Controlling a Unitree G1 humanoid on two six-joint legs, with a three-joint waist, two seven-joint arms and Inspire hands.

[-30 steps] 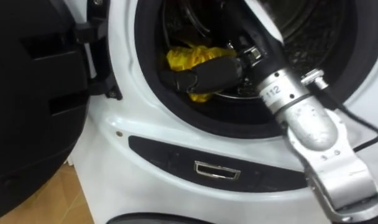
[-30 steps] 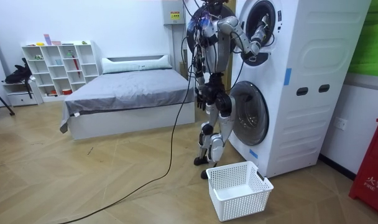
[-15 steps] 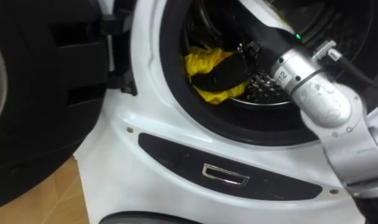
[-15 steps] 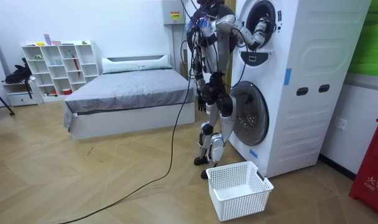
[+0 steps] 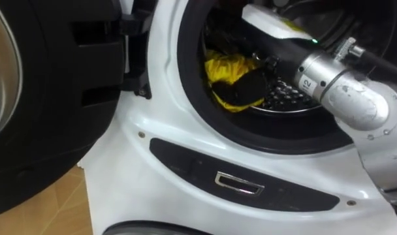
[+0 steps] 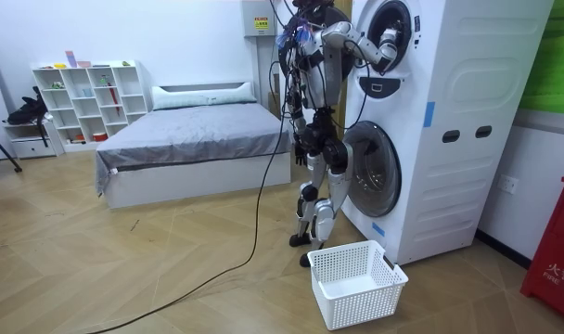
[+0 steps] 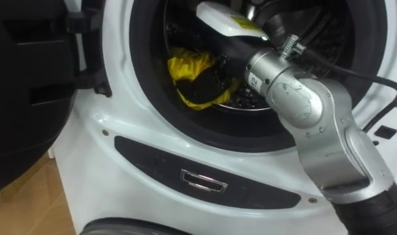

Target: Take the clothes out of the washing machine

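**Right hand** (image 5: pixel 245 88): dark, deep inside the upper washing machine's drum (image 5: pixel 286 99), lying on the yellow cloth (image 5: pixel 226 64). Its fingers merge with shadow, so I cannot tell whether they are clenched on the fabric or merely resting there.

**Yellow cloth:** bunched under the hand and to its left, low at the drum's front, touching the hand.

**Drum:** perforated metal just behind and below the hand.

**Door seal** (image 5: pixel 187 98): dark ring between the hand and the outside.

**Door** (image 5: pixel 48 98): swung open, well off to the hand's left.

**Basket** (image 6: pixel 356 283): white, on the floor far below the hand, just beside the robot's feet.

**Handling note:** the step appears to be grasp and withdrawal. Best to gather a thick fold rather than a loose edge. Lift the cloth over the seal's lip so that it does not snag, and keep the forearm off the rim.
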